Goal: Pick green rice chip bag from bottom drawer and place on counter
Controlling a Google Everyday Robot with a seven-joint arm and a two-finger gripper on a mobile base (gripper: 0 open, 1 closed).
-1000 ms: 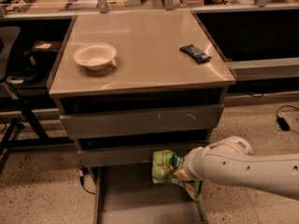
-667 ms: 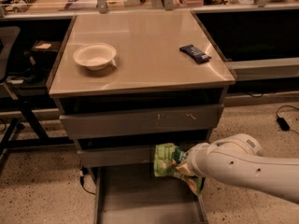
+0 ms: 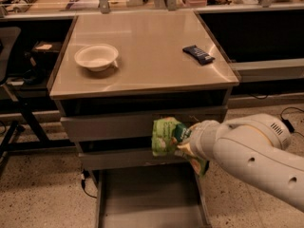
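Note:
The green rice chip bag (image 3: 165, 135) hangs in front of the two upper drawer fronts, held at its right side by my gripper (image 3: 186, 141), which is shut on it at the end of the white arm coming in from the right. The bottom drawer (image 3: 152, 198) is pulled open below, showing its flat grey floor. The counter (image 3: 142, 56) is the glossy beige top above the bag.
A white bowl (image 3: 96, 56) sits on the counter's left. A slim dark blue wrapper (image 3: 198, 54) lies on its right. A dark chair and table legs stand at the left. Cables lie on the floor at the right.
My gripper has lifted the bag up from just above the bottom drawer to the height of the upper drawer fronts.

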